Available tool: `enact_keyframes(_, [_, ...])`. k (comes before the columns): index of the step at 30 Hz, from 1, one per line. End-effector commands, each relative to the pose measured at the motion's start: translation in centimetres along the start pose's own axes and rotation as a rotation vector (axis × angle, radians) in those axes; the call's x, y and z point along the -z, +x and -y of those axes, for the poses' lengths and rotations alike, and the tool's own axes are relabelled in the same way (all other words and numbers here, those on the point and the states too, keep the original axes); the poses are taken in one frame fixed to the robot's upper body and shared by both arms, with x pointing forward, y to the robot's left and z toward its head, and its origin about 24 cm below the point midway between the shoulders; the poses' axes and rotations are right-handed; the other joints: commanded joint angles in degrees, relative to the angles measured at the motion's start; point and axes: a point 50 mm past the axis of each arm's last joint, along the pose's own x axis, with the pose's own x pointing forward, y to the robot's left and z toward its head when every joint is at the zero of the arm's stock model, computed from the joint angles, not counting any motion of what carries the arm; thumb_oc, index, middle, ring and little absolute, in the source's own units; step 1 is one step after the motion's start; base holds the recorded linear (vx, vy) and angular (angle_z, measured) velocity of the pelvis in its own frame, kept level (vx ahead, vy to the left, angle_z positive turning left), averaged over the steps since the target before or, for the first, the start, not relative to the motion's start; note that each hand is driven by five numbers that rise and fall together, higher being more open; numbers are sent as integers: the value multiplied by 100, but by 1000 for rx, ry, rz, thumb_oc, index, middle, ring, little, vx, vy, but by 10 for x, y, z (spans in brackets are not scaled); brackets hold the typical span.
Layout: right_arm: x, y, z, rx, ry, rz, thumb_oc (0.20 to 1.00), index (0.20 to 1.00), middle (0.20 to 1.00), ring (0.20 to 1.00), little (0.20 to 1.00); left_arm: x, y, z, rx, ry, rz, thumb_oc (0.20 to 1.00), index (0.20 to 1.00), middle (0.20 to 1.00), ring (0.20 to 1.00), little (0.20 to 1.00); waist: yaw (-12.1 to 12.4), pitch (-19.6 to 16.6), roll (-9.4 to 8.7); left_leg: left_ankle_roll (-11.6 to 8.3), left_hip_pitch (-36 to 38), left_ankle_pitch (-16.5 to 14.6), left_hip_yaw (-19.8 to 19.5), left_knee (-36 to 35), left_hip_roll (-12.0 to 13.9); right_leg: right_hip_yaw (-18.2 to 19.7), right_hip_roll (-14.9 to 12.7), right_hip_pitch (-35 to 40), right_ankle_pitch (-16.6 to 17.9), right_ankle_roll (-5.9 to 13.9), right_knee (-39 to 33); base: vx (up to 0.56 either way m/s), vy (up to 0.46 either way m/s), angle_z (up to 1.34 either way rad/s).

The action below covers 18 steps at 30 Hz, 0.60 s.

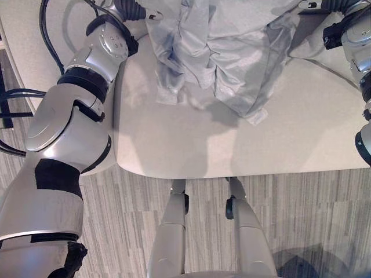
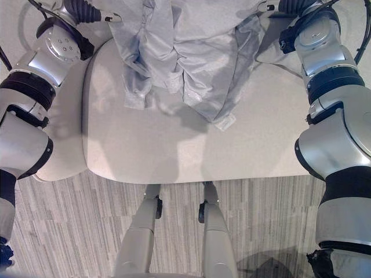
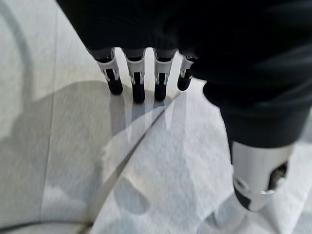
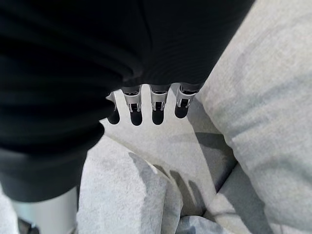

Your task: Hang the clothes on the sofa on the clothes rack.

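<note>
Grey garment (image 1: 220,52), sofa (image 1: 243,145), twelve o'clock: both robot hands (image 3: 136,83) (image 4: 146,107) uncurled; fabric to be gathered fully before lifting.

Silver-grey shells with black bands were seen on both arms. Each robot hand, left (image 3: 146,73) and right (image 4: 146,105), was covered by a dark ribbed sleeve, from which silver fingers (image 3: 138,83) with dark tips emerged.
</note>
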Motion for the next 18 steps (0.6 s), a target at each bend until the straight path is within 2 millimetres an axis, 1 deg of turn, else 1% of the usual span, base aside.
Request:
enact_keyframes(1, [-11,3,16,65,32,28,1000,1000,1000,1000,1000,-13,12,-51,-158,18,14,1000,1000,1000,1000,1000,82,178,-174,-160,617,-252,144,-317,-323,507,-48,431,165,594,-416,17,50,-3])
enact_keyframes(6, [-10,3,13,59,36,26,1000,1000,1000,1000,1000,-11,11,-51,-163,14,4,1000,1000,1000,1000,1000,73,185,-181,-150,657,-259,153,-317,-325,526,-47,466,159,596,-416,10,22,-7])
enact_keyframes(7, [-7,2,9,44,35,21,1000,1000,1000,1000,1000,-5,11,-56,-177,23,-16,1000,1000,1000,1000,1000,49,186,-182,-133,728,-309,183,-317,-319,543,-47,506,143,583,-416,11,43,-7])
enact_keyframes(9, [-7,2,7,39,29,16,1000,1000,1000,1000,1000,-4,11,-60,-185,22,-21,1000,1000,1000,1000,1000,48,186,-185,-140,689,-289,188,-317,-324,528,-48,445,174,585,-416,1,21,-4])
enact_keyframes(14, [-11,3,4,49,15,16,1000,1000,1000,1000,1000,-6,12,-65,-197,5,-31,1000,1000,1000,1000,1000,35,240,-162,-157,606,-273,210,-317,-329,483,-49,335,211,594,-416,-2,1,-3])
enact_keyframes(18, [-14,4,4,66,-15,16,1000,1000,1000,1000,1000,-12,13,-66,-209,-12,-18,1000,1000,1000,1000,1000,-10,271,-151,-168,517,-253,202,-317,-321,476,-43,251,224,590,-416,0,0,0])
